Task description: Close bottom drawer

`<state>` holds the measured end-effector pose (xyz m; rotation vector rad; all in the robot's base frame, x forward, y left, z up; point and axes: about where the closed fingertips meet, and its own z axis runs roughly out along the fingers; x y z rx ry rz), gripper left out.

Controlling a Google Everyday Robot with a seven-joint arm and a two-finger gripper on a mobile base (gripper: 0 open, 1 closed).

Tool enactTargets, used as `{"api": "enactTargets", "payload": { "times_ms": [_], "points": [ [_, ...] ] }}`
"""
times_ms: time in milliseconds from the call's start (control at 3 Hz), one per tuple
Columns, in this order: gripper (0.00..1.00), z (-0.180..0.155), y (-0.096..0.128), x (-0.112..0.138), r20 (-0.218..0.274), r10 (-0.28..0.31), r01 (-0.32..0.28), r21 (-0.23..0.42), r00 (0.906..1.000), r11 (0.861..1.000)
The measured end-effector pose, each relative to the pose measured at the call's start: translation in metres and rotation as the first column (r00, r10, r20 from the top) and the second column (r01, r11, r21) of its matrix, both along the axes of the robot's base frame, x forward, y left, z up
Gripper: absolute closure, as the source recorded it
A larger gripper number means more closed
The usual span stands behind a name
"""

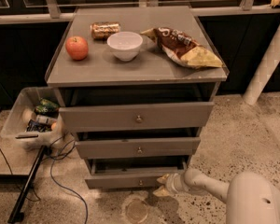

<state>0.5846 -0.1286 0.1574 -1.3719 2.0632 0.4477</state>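
The bottom drawer (pixel 126 179) is the lowest, slim grey front of the grey cabinet, with a small round knob (pixel 140 182). It stands a little way out from the cabinet, and a dark gap shows above its front. My gripper (pixel 162 185) sits low by the floor at the right end of that drawer front, touching or almost touching it. My white arm (pixel 210 186) reaches in from the lower right.
The middle drawer (pixel 138 148) and the top drawer (pixel 136 117) sit above. On the cabinet top lie an apple (pixel 77 47), a can (pixel 105 30), a white bowl (pixel 124 45) and a chip bag (pixel 183 47). A bin of items (pixel 35 118) and cables lie at the left.
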Motion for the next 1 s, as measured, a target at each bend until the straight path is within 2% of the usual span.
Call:
{"api": "enactTargets", "payload": {
  "times_ms": [333, 667, 1000],
  "points": [
    [0.16, 0.0000, 0.0000, 0.0000, 0.000, 0.000, 0.000, 0.000, 1.0000, 1.000],
    [0.00, -0.0001, 0.0001, -0.0001, 0.000, 0.000, 0.000, 0.000, 1.0000, 1.000],
    [0.00, -0.0001, 0.0002, -0.0001, 0.000, 0.000, 0.000, 0.000, 1.0000, 1.000]
  ]
}}
